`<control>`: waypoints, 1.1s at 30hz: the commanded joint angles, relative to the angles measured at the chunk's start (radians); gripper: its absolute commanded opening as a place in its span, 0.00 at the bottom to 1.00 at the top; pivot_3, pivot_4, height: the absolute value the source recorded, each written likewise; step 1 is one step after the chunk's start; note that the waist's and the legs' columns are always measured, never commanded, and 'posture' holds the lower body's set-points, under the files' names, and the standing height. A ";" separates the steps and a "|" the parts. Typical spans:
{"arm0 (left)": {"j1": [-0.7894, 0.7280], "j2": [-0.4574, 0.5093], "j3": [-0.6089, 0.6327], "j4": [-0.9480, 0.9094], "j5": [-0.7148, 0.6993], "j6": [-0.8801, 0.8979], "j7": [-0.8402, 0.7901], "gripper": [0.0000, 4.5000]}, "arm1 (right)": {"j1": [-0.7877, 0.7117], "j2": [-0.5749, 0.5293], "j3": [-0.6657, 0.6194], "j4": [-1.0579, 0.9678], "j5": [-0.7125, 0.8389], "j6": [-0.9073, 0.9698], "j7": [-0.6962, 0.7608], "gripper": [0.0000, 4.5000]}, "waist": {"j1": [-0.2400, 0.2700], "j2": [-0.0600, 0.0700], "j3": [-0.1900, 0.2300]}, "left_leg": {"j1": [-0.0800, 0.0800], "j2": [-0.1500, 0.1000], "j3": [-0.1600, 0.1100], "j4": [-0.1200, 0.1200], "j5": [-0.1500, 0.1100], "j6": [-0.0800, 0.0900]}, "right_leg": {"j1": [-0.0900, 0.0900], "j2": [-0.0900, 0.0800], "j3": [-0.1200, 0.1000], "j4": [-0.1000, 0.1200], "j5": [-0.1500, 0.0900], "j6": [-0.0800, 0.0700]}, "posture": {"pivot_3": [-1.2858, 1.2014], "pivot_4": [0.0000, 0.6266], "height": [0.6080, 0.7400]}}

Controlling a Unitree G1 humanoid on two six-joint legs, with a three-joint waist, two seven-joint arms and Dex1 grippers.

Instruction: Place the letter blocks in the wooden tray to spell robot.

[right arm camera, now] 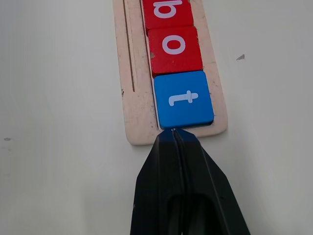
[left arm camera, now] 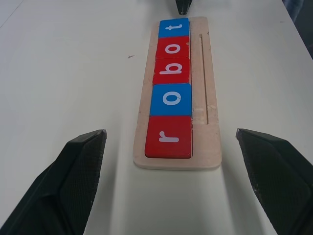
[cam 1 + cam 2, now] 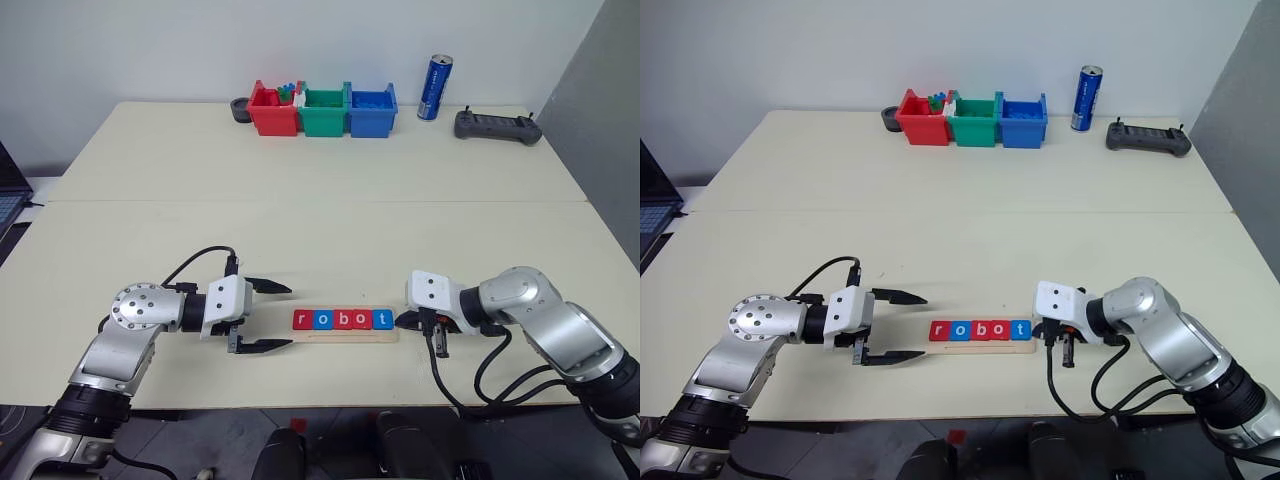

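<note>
Five letter blocks (image 3: 343, 319) lie edge to edge in a row along the wooden tray (image 3: 350, 336), a long pale strip with a thin lengthwise groove, at the lower centre of the head views on the cream worktop (image 3: 320, 215). White lowercase letters read "r o b o t": the r block (image 2: 168, 136) is red, the first o block (image 2: 170, 99) blue, the b block (image 2: 171, 71) and second o block (image 2: 173, 48) red, and the t block (image 1: 183, 98) blue. All five sit on one long side of the tray; the groove runs bare along the other. The left gripper (image 3: 267, 316) lies just left of the tray, fingers spread wide, holding nothing. The right gripper (image 1: 174, 134) is pressed closed, its tip at the outer edge of the t block. At the upper centre stand a red bin (image 3: 272, 112), a green bin (image 3: 325, 113) and a blue bin (image 3: 372, 112); to their right, a blue can (image 3: 435, 87), its lettering illegible, and a dark controller (image 3: 497, 126).
</note>
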 commanded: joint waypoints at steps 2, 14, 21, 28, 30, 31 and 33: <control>-0.015 -0.003 0.004 -0.022 -0.003 0.001 0.008 1.00 | -0.017 -0.005 -0.010 -0.037 0.010 -0.014 0.009 0.01 | 0.000 0.000 0.000 | 0.000 0.000 0.000 0.000 0.000 0.000 | 0.000 0.000 0.000 0.000 0.000 0.000 | 0.52 0.24 1.00; 0.008 0.032 0.058 -0.089 -0.036 0.073 0.035 1.00 | 0.046 -0.017 -0.202 -0.151 0.190 -0.016 0.027 0.19 | 0.000 0.000 0.000 | 0.000 0.000 0.000 0.000 0.000 0.000 | 0.000 0.000 0.000 0.000 0.000 0.000 | 0.52 0.24 1.00; 0.029 0.056 0.085 -0.187 -0.047 0.176 0.083 1.00 | 0.072 -0.048 -0.253 -0.200 0.280 -0.014 0.043 0.73 | 0.000 0.000 0.000 | 0.000 0.000 0.000 0.000 0.000 0.000 | 0.000 0.000 0.000 0.000 0.000 0.000 | 0.52 0.24 1.00; 0.045 0.082 0.104 -0.233 -0.067 0.228 0.087 1.00 | 0.077 -0.077 -0.288 -0.165 0.304 -0.042 0.037 0.99 | 0.001 0.000 0.000 | 0.000 0.000 0.000 0.000 0.000 0.000 | 0.000 0.000 0.000 0.000 0.000 0.000 | 0.52 0.24 1.00; 0.044 0.083 0.107 -0.236 -0.072 0.227 0.084 1.00 | 0.079 -0.079 -0.299 -0.152 0.304 -0.056 0.035 0.99 | 0.001 0.000 0.000 | 0.000 0.000 0.000 0.000 0.000 0.000 | 0.000 0.000 0.000 0.000 0.000 0.000 | 0.52 0.24 1.00; 0.043 0.083 0.108 -0.238 -0.075 0.230 0.083 1.00 | 0.082 -0.081 -0.302 -0.143 0.301 -0.067 0.036 0.99 | 0.001 0.000 0.000 | 0.000 0.000 0.000 0.000 0.000 0.000 | 0.000 0.000 0.000 0.000 0.000 0.000 | 0.52 0.24 1.00; 0.041 0.082 0.108 -0.239 -0.076 0.235 0.085 1.00 | 0.084 -0.086 -0.305 -0.128 0.293 -0.085 0.037 0.99 | 0.001 0.000 0.000 | 0.000 0.000 0.000 0.000 0.000 0.000 | 0.000 0.000 0.000 0.000 0.000 0.000 | 0.52 0.24 1.00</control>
